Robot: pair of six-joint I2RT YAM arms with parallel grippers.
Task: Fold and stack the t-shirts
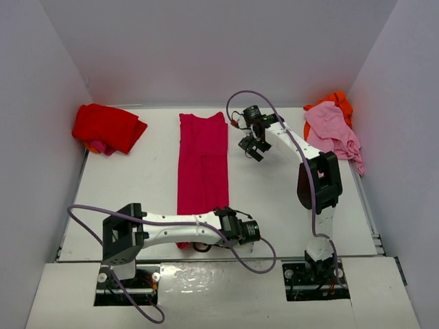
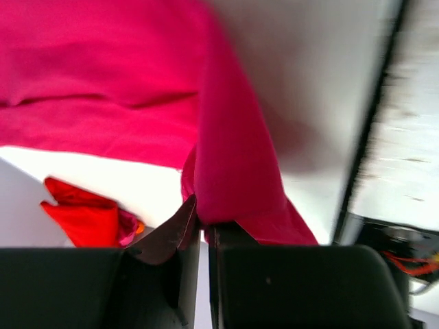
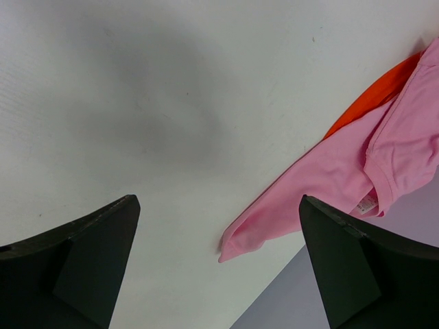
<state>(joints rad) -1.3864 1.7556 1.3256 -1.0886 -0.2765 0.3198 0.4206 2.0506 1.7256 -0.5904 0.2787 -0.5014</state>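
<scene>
I see the crimson shirt (image 1: 202, 161) lying as a long narrow strip down the middle of the desk (image 1: 274, 205), one end near the far edge and the other at the near edge. The left gripper (image 2: 206, 223) sits at that near end, its jaws pinched together on a bunched fold of the crimson cloth (the wrist view shows the fabric rising straight out from between the fingers). The left arm reaches low across the near edge to get there.

The right gripper (image 1: 252, 149) hangs over bare desk towards the far edge, just right of the crimson shirt and apart from it; its jaws stand wide apart with nothing between them.

The red shirt (image 1: 106, 127) lies as a folded bundle in the far left corner; a sliver of pink and orange cloth peeks from under its near edge. The pink shirt (image 1: 333, 130) lies rumpled in the far right corner, on top of the orange shirt (image 1: 337, 101), and one sleeve trails along the right edge.
</scene>
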